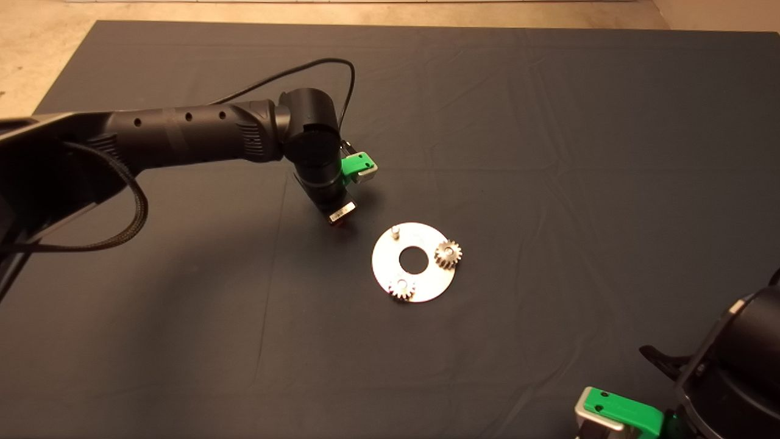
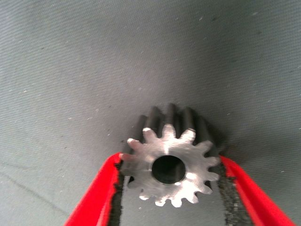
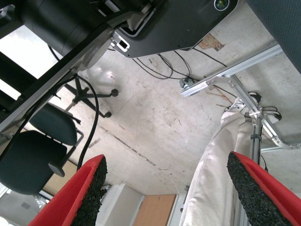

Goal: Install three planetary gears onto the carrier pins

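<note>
The shiny disc [image 1: 382,268] lies flat on the mat. Two planetary gears sit on carrier pins: one [image 1: 448,251] at the disc's right rim, one [image 1: 402,288] at its near rim. The third pin [image 1: 395,230] stands bare at the far left of the disc. My left gripper [image 1: 341,217] hangs point-down just left of and beyond the disc. In the left wrist view it [image 2: 171,159] is shut on a third gear [image 2: 169,167], bore facing the camera, with the red fingers [image 2: 101,188] pressing its teeth from both sides. That gear is hidden under the wrist in the head view.
My right gripper [image 1: 618,414] waits at the mat's lower right edge. Its wrist view shows its fingers [image 3: 91,188] wide apart over the floor, an office chair [image 3: 33,155], cables and a metal frame [image 3: 225,82]. Dark mat [image 1: 548,152] surrounds the disc.
</note>
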